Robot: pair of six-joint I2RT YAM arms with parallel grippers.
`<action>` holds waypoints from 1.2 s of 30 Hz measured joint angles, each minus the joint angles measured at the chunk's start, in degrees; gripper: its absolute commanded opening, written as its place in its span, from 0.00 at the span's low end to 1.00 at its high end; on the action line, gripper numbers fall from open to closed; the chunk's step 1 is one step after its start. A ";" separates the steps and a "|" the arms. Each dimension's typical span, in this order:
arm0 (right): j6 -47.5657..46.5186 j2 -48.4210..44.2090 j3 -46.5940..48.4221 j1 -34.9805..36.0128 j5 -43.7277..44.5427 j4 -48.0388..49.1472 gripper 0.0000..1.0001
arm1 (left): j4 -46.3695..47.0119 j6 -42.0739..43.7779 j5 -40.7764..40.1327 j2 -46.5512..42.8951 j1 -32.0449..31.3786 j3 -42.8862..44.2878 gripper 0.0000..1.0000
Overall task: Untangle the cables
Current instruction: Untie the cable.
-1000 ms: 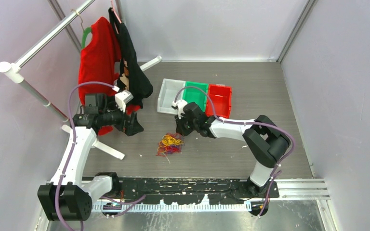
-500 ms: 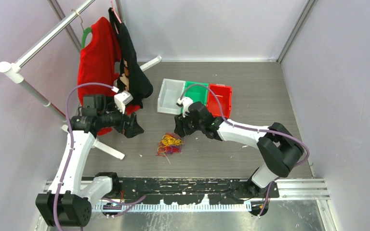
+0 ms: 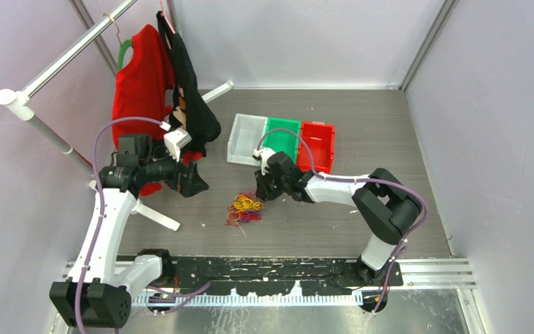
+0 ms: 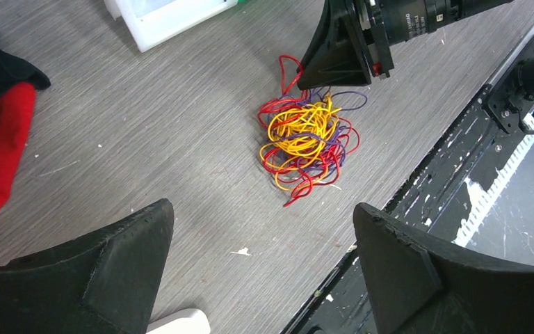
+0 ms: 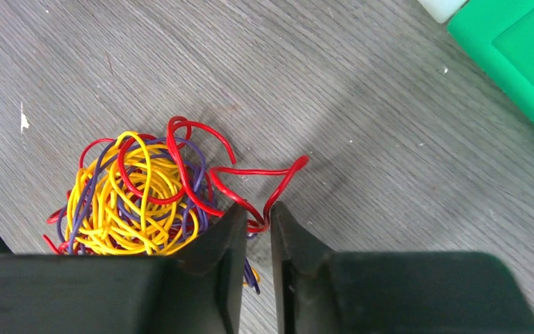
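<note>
The cables [image 3: 245, 207] lie in one tight clump of red, yellow-orange and purple loops on the surface [image 3: 361, 139], in front of the white bin [image 3: 245, 139] and clear of it. From the right wrist view I see the clump [image 5: 135, 202] just left of the right jaws, with a single red loop [image 5: 257, 174] sticking out toward them. Its bend sits in the narrow slit between the fingertips [image 5: 233, 223]. The right jaws are nearly together. I cannot tell whether they pinch that bend or only bracket it.

The left jaws stand wide apart and hold nothing. They hang above the surface off to the left of the clump [image 4: 306, 142], not touching it.

My worry is the pull. Nothing pins the clump, so if I lift this red loop the whole bundle may ride up with it instead of letting one strand go. A hard tug could also cinch the knots tighter. The wire is thin and springy, so with a shallow bite at the very tips it could slip out. A sideways drag might sweep the bundle against the bins or toward the rail at the near edge
</note>
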 measured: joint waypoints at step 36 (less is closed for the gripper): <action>13.49 -13.92 10.51 6.43 -13.94 2.19 0.01 | -3.39 0.61 -3.76 -4.35 -13.55 1.33 0.92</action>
